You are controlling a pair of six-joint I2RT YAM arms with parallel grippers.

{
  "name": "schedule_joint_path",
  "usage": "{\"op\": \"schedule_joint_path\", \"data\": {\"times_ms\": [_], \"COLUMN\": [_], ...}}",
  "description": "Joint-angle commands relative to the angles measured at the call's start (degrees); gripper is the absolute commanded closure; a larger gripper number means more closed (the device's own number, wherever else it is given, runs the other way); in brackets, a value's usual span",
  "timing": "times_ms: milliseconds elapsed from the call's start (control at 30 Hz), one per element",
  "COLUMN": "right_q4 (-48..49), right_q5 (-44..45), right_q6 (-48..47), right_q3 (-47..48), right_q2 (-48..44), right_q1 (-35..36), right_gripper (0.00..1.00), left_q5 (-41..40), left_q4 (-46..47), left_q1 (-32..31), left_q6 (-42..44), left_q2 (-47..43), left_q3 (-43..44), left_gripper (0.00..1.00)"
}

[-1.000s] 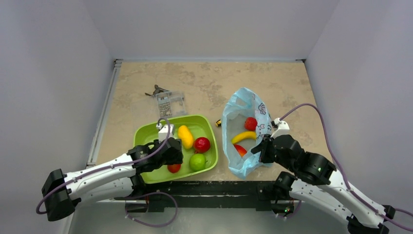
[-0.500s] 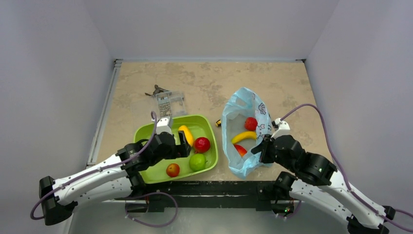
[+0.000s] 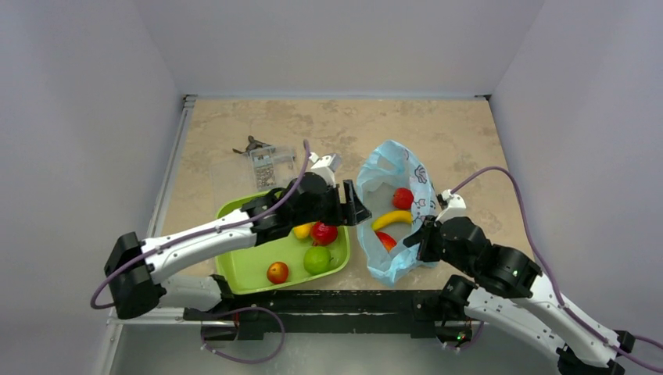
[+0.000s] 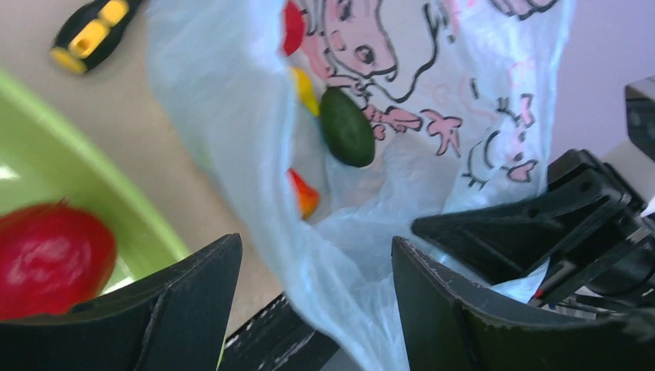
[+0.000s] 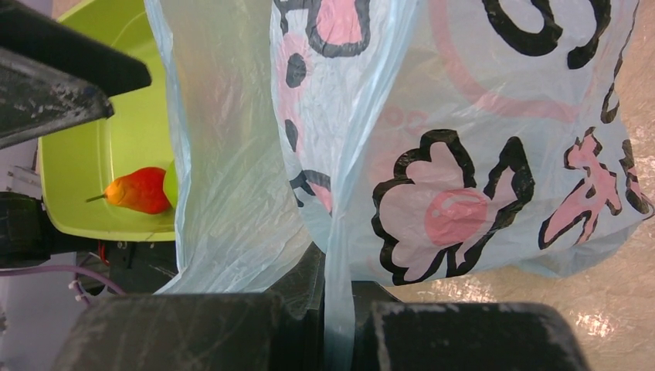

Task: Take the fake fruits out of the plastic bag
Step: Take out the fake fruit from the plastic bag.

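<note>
The left tool (image 3: 353,209) is spread wide with nothing in it. It hangs at the right end of the green tray (image 3: 234,209), just beside the plastic bag (image 3: 378,168), and points at the bag. Its arm stretches long and slanted from the near left corner of the desk (image 3: 328,125). The right tool (image 3: 422,234) is pressed together, pinching the near right side of the bag. Its arm bends up from the near right corner.

The bag lies open, right of the middle and close to the near edge. In it are a red round fruit (image 3: 403,198), a banana (image 3: 391,219) and a mango (image 3: 385,240). In the tray are a second red round fruit (image 3: 324,232), a green apple (image 3: 317,258) and a small red-yellow pear (image 3: 277,272). An orange-yellow oval fruit (image 3: 302,230) is there too, half hidden under the left arm. A clear packet (image 3: 270,166) lies on the desk behind the tray.

From the left wrist, the two black fingers (image 4: 193,301) stand apart. The thin side of the bag shows in the gap, but I cannot tell if they touch it. A dark green avocado (image 4: 347,127) shows through the plastic, beside the banana and above the mango. A black and yellow thing (image 4: 85,31) lies on the desk between tray and bag.

From the right wrist, a fold of the bag is squeezed between the two closed fingers (image 5: 193,332). The tray sits past the bag with the small pear in it.
</note>
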Motion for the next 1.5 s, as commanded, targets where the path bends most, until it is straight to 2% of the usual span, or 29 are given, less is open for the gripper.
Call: {"op": "schedule_joint_path", "data": {"times_ms": [0, 100, 367, 500, 533, 600, 667, 733, 833, 933, 1067, 1267, 1333, 1400, 1467], "right_q4": [1.39, 1.58, 1.1, 1.04, 0.89, 0.88, 1.08, 0.98, 0.5, 0.66, 0.66, 0.86, 0.67, 0.69, 0.72], "right_q5": [0.37, -0.2, 1.24, 1.61, 1.2, 0.88, 0.92, 0.86, 1.55, 1.82, 1.82, 1.61, 1.89, 1.89, 1.92], "right_q6": [0.0, 0.72, 0.8, 0.98, 1.24, 1.4, 1.4, 1.25, 0.87, 0.84, 0.89, 1.04, 1.04, 0.97, 1.03], "right_q3": [0.16, -0.03, 0.19, 0.22, 0.25, 0.17, 0.11, 0.12, 0.4, 0.34, 0.32, 0.21, 0.32, 0.32, 0.32], "right_q2": [-1.34, -2.01, -2.15, -2.81, -2.87, -2.88, -2.41, -1.63, -1.0, -1.39, -2.12, -1.68, -1.52, -1.73, -2.14], "right_q1": [0.23, 0.17, 0.22, 0.22, 0.23, 0.22, 0.26, 0.22, 0.22, 0.24, 0.22, 0.22, 0.25, 0.22, 0.22], "right_gripper": [1.0, 1.0, 1.0, 1.0, 1.0, 1.0, 1.0, 1.0, 1.0, 1.0, 1.0, 1.0, 1.0, 1.0, 1.0], "left_q5": [2.65, -6.57, -6.99, -8.84, -11.97, -16.48, -16.2, -15.1, -12.62, -7.22, -5.25, -3.73, -2.07, -0.73, 0.56], "left_q4": [6.61, 7.36, 5.53, 5.27, 5.48, 6.09, 4.0, -1.69, -7.16, -8.14, -9.64, -7.59, -6.1, -5.16, -5.23], "left_q1": [-1.22, -4.81, -5.5, -6.97, -8.12, -9.96, -9.91, -9.73, -9.66, -9.18, -8.4, -6.16, -5.43, -5.0, -4.92], "left_q6": [4.19, 6.66, 7.73, 8.12, 8.77, 11.31, 12.93, 15.51, 19.06, 21.17, 19.48, 14.9, 14.23, 14.11, 14.22], "left_q2": [7.65, 9.55, 16.55, 17.39, 16.11, 13.17, 11.08, 10.58, 12.11, 16.25, 23.37, 30.71, 32.14, 33.96, 36.08], "left_q3": [8.7, 9.46, 12.03, 12.62, 12.19, 11.87, 13.35, 17.29, 23.1, 27.22, 31.85, 30.75, 29.37, 28.44, 28.61], "left_gripper": [0.36, 0.41, 0.57, 0.72, 0.72, 0.64, 0.53, 0.49, 0.49, 0.49, 0.53, 0.58, 0.63, 0.61, 0.55]}}
